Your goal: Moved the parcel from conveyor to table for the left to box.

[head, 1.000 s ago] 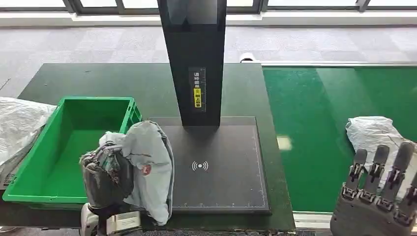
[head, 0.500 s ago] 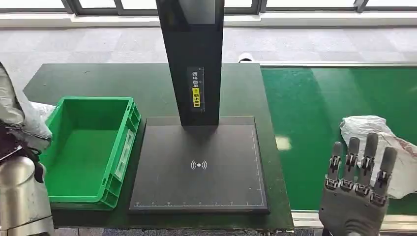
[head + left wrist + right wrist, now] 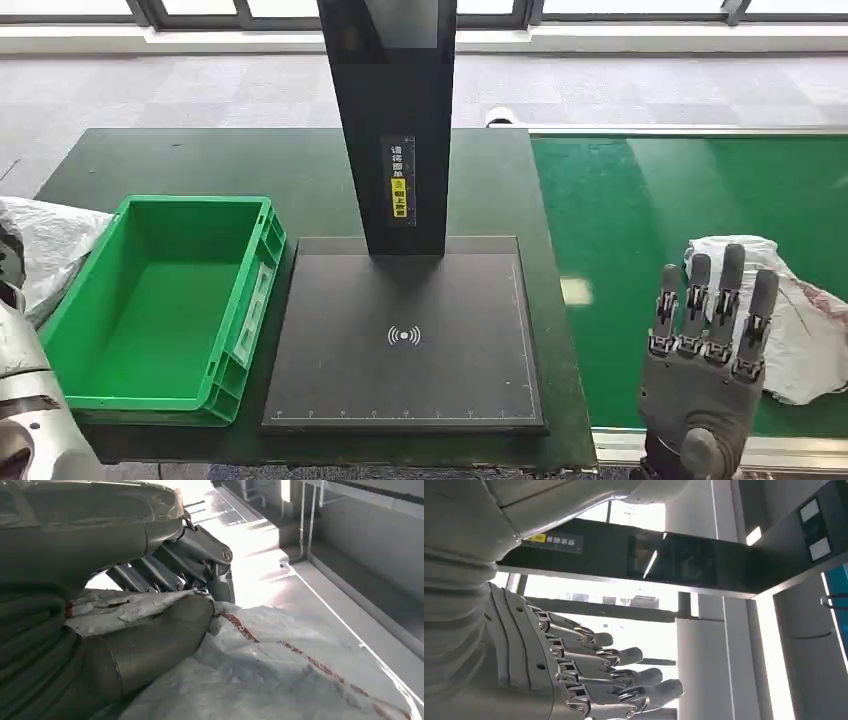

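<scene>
Parcel (image 3: 790, 315) on conveyor (image 3: 640, 210), right hand (image 3: 705, 375) spread, empty, just beside it; grasp comes next. Left hand (image 3: 125, 605) grips bag (image 3: 280, 680).

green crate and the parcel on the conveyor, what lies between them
In the head view, the black scan pad with its upright column lies between the green crate and the conveyor parcel.
</scene>
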### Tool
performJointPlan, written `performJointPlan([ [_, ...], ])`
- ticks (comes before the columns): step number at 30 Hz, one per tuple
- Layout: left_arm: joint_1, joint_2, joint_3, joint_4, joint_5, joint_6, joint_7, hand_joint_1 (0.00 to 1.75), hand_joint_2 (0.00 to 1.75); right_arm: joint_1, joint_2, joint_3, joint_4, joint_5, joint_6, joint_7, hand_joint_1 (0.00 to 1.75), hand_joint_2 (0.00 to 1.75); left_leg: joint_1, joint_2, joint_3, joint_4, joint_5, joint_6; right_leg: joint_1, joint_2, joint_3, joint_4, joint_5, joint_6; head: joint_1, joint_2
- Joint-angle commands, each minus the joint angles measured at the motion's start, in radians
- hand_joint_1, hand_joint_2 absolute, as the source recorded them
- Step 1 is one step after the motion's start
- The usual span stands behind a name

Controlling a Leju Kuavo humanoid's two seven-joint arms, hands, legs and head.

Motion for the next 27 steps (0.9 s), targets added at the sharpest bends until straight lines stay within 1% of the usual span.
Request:
performJointPlan([
  [1,-0.109,-0.009,0.063,0.209,-0.062,-0.018,0.031,1.75,1.75,-0.051,0.050,-0.081,0.122,0.004,0.032,0.002,0.00,1.75,0.000,-0.001,0.000,-0.002,0.001,0.001,0.000,-0.001,0.001,-0.001,0.001,0.000,0.000,0.000],
  [3,-0.095,-0.011,0.066,0.201,-0.057,-0.032,0.031,1.75,1.75,-0.053,0.052,-0.080,0.126,0.004,0.035,0.002,0.00,1.75,-0.001,0.001,0.003,-0.006,0.003,0.001,-0.001,0.001,0.003,-0.005,0.003,0.000,0.000,0.000],
  [10,-0.095,-0.011,0.066,0.201,-0.057,-0.032,0.031,1.75,1.75,-0.053,0.052,-0.080,0.126,0.004,0.035,0.002,0.00,1.75,0.000,0.000,0.000,-0.002,0.002,0.001,0.000,-0.001,0.000,-0.002,0.001,0.000,0.000,0.000],
  [13,-0.010,-0.035,0.082,0.149,-0.027,-0.107,0.022,1.75,1.75,-0.069,0.060,-0.081,0.154,0.005,0.050,0.002,0.00,1.75,-0.001,0.002,0.001,-0.003,0.001,0.001,-0.001,0.001,0.001,-0.003,0.001,0.000,0.000,0.000],
  [15,0.009,-0.044,0.089,0.154,-0.008,-0.148,0.035,1.75,1.75,-0.078,0.066,-0.087,0.171,0.003,0.056,0.002,0.00,1.75,-0.001,0.002,0.002,-0.005,0.002,0.001,-0.001,0.002,0.001,-0.004,0.003,0.000,0.000,0.000],
  [17,0.003,-0.048,0.095,0.184,0.036,-0.218,0.046,1.75,1.75,-0.074,0.072,-0.096,0.167,0.009,0.051,0.002,0.00,1.75,-0.001,0.002,0.002,-0.006,0.002,0.001,-0.001,0.001,0.001,-0.005,0.003,0.000,0.000,0.000],
  [19,-0.005,-0.060,0.081,0.206,0.046,-0.255,0.044,1.75,1.75,-0.055,0.077,-0.103,0.152,0.013,0.042,0.002,0.00,1.75,-0.001,0.000,0.000,-0.002,0.001,0.001,0.000,0.000,0.000,-0.002,0.001,0.000,0.000,0.000],
  [23,0.008,-0.110,0.030,0.180,0.040,-0.304,0.057,1.75,1.75,-0.022,0.091,-0.123,0.131,0.014,0.029,0.002,0.00,1.75,-0.001,-0.004,-0.001,-0.003,0.002,0.001,0.000,-0.005,0.001,-0.003,0.001,0.000,0.000,0.000],
  [27,0.062,-0.160,-0.025,0.089,0.050,-0.355,0.069,1.75,1.75,0.013,0.109,-0.139,0.109,0.017,0.024,0.002,0.00,1.75,0.000,-0.004,-0.001,-0.004,0.003,0.002,0.000,-0.005,0.000,-0.004,0.001,0.001,0.000,0.000],
])
